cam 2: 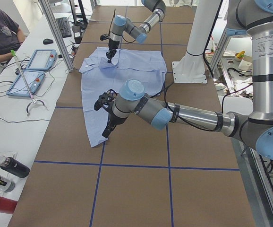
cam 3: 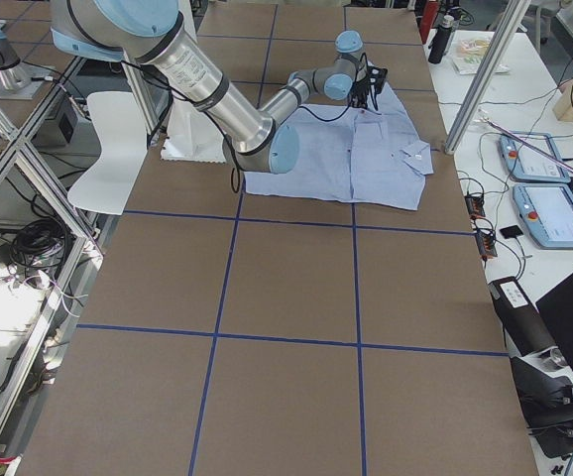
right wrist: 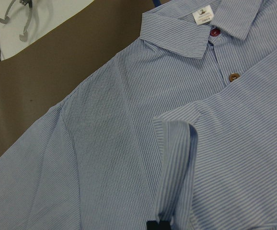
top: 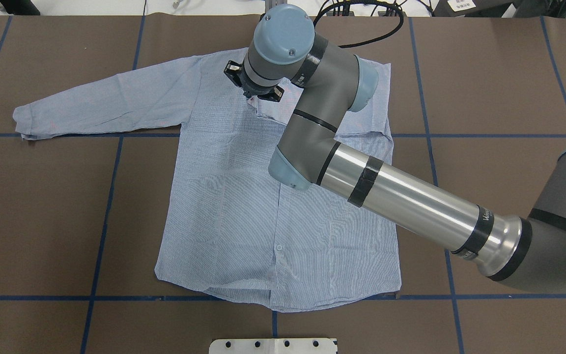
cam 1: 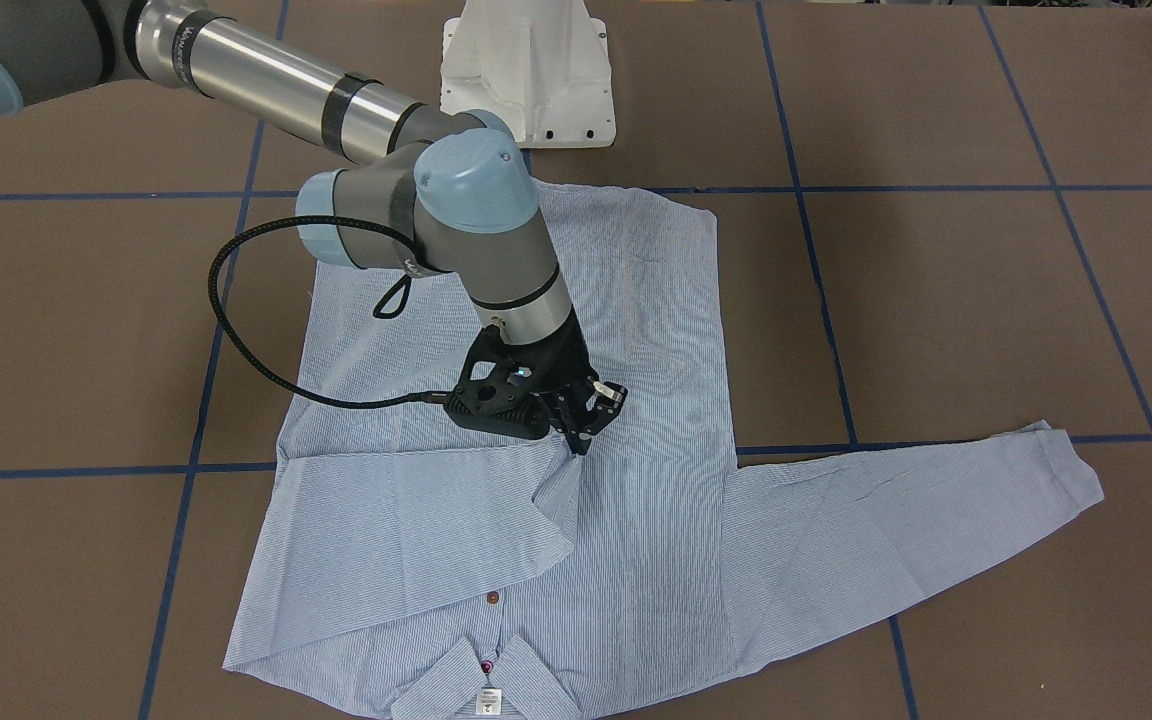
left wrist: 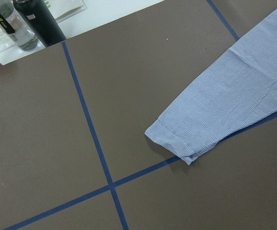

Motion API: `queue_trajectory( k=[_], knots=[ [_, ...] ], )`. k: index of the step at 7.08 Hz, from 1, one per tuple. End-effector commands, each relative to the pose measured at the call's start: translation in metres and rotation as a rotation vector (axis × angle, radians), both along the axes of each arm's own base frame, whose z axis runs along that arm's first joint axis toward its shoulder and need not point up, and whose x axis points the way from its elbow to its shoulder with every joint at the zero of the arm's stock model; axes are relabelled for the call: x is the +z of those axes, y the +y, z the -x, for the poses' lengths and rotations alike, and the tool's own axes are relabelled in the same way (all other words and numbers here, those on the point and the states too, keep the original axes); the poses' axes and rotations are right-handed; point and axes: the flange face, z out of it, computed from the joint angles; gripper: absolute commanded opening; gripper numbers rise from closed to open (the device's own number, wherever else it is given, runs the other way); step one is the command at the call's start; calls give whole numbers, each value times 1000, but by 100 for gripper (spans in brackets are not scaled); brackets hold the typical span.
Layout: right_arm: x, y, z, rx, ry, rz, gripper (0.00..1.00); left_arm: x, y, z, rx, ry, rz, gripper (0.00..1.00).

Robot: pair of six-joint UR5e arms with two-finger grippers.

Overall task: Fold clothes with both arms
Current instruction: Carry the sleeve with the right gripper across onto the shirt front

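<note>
- Shirt (cam 1: pixel 636 400): light blue, with fine white stripes all over.
- Neck label (cam 1: pixel 488 700): white, with small dark print.
- Top button (right wrist: pixel 215 32): dark red.
- Next button (right wrist: pixel 233 76): brown.
- Table (cam 1: pixel 986 320): dull brown.
- Tape lines (cam 1: pixel 936 187): dark blue, forming a grid on the table.
- Right arm (cam 1: pixel 266 80): silver and grey metal with black bands.
- Joint caps (cam 1: pixel 476 180): light blue.
- Right gripper (cam 1: pixel 581 440): black.
- Cable (cam 1: pixel 356 405): black, braided.
- Pedestal (cam 1: pixel 526 70): white.

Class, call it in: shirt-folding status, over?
Right gripper shut on shirt cuff, sleeve folded across front. Left gripper by other cuff, open. Nothing on shirt.
</note>
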Motion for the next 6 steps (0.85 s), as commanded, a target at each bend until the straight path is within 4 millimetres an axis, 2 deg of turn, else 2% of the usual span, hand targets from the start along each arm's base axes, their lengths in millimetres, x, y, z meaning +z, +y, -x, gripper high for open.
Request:
queue_trajectory(
  k=[1, 2, 3, 4, 5, 6],
  knots=[
    [-8, -7, 7, 20, 6, 3, 0, 0, 0, -1, 1, 0, 0, 100],
    [-4, -8, 9, 27, 13, 2, 0, 1, 0, -1, 4, 0, 0, 100],
    [0, -8, 13, 29, 18, 13, 74, -2, -2, -3, 9, 0, -8, 100],
    [-11, -2, 20, 68, -7, 51, 89, -3, -8, -7, 17, 0, -12, 100],
    [-22, 0, 24, 88, -26, 68, 96, 3, -27, -21, 44, 2, -31, 100],
    [-29, 1, 21, 104, -44, 89, 98, 15, -50, -55, 102, 4, -62, 100]
  ],
)
